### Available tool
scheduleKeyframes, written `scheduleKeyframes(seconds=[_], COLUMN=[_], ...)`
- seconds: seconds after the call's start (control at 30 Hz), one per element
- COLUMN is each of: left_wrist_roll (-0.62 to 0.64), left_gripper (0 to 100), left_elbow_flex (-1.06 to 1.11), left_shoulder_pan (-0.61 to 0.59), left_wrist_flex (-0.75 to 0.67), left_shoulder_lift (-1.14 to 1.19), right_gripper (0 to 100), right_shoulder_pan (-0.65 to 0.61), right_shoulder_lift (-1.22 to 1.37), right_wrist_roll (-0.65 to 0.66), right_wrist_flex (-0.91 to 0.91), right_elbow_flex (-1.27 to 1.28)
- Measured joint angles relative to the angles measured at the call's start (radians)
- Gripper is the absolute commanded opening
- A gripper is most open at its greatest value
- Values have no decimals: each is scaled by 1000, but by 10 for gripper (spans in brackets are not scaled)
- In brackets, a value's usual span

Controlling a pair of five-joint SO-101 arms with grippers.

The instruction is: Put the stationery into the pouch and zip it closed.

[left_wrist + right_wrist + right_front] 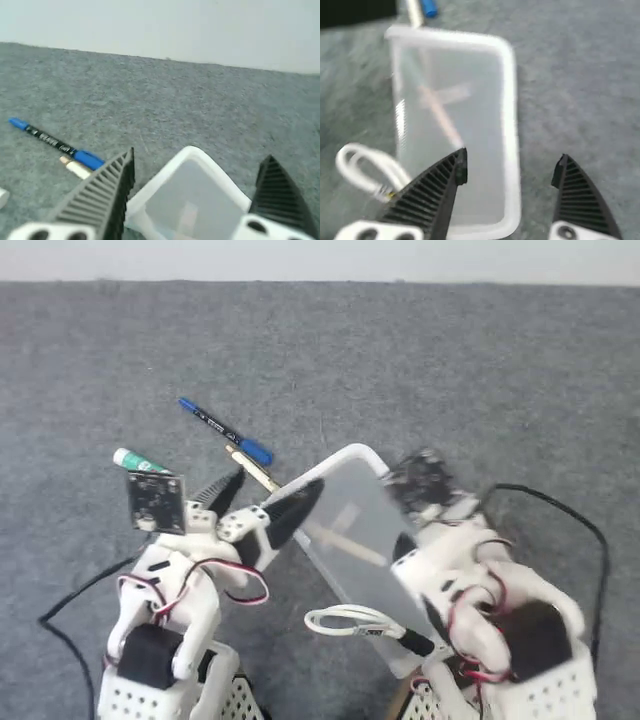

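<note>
A translucent pouch (360,510) lies slanted mid-table, with a thin wooden stick (345,540) inside it. My left gripper (282,478) is open at the pouch's far left corner (190,200), one finger over its rim. My right gripper (513,157) is open above the pouch's near end (455,125), nothing between its fingers. On the carpet left of the pouch lie a blue pen (225,430), a beige pencil (250,468) and a green tube (135,460). The blue pen (55,142) and the pencil (75,167) lie beside the left fingers.
A white cord loop (345,620) lies by the pouch's near end, its other end dark (415,642). Grey carpet (450,370) covers the table with open room at the back and right. Black cables trail beside both arm bases.
</note>
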Motion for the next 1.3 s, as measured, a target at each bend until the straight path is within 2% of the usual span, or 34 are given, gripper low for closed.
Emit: scheduleKeyframes(seconds=[0.23, 0.47, 0.87, 1.0, 1.1, 1.2, 1.3], left_wrist_roll=[69, 78, 215, 232, 235, 235, 235], left_gripper=[367, 367, 367, 367, 367, 367, 367], left_elbow_flex=[0, 0, -35, -35, -35, -35, -35], left_shoulder_pan=[-129, -141, -377, -420, -427, -425, -425], left_wrist_flex=[-18, -18, -43, -66, -68, -68, -68], left_shoulder_lift=[0, 0, -3, 0, 0, 0, 0], right_gripper=[274, 274, 274, 274, 273, 208, 48], right_shoulder_pan=[-253, -400, -519, -519, -519, -519, -477], right_shoulder_lift=[203, 259, 269, 270, 270, 270, 255], right_wrist_roll=[0, 2, 5, 9, 72, 166, 203], right_wrist_flex=[110, 129, 51, -35, -120, -190, -230], right_elbow_flex=[-9, 43, 158, 230, 334, 436, 459])
